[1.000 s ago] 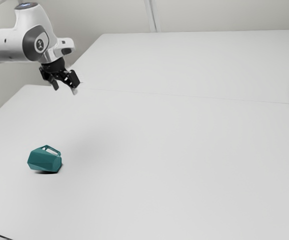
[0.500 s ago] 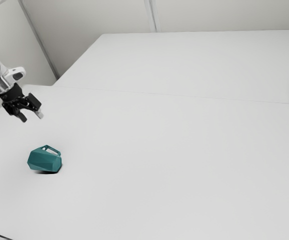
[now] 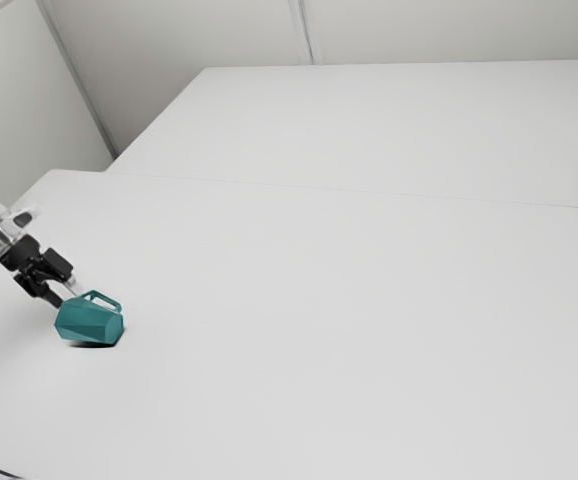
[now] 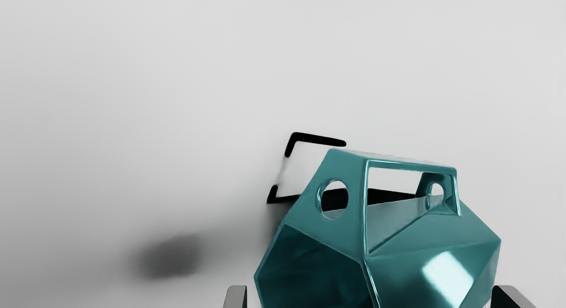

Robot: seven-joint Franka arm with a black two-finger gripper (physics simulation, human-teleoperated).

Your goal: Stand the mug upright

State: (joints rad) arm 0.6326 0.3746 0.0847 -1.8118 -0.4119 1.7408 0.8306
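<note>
A teal, faceted mug (image 3: 84,322) lies on its side on a pale table (image 3: 369,330), near the exterior view's left; its handle (image 4: 349,166) sticks upward, and by that view its long axis seems to run roughly from the exterior view's left to its right. My gripper (image 3: 67,297) is just above the mug, at the end toward the exterior view's left, slanting down over it; this is the only arm, so the reach is mine. The fingers (image 4: 235,298) are spread wide, one on each side of the mug's body; a narrow gap shows beside one, while the other looks so near that I cannot tell whether it touches; neither view shows a grip. What matters next, as I judge it, is how the line between my fingertips crosses that long axis; it may slant, and I cannot settle the angle; I should square it to the body before closing, because a skewed squeeze could roll the mug or let it slip as I tip it upright.
</note>
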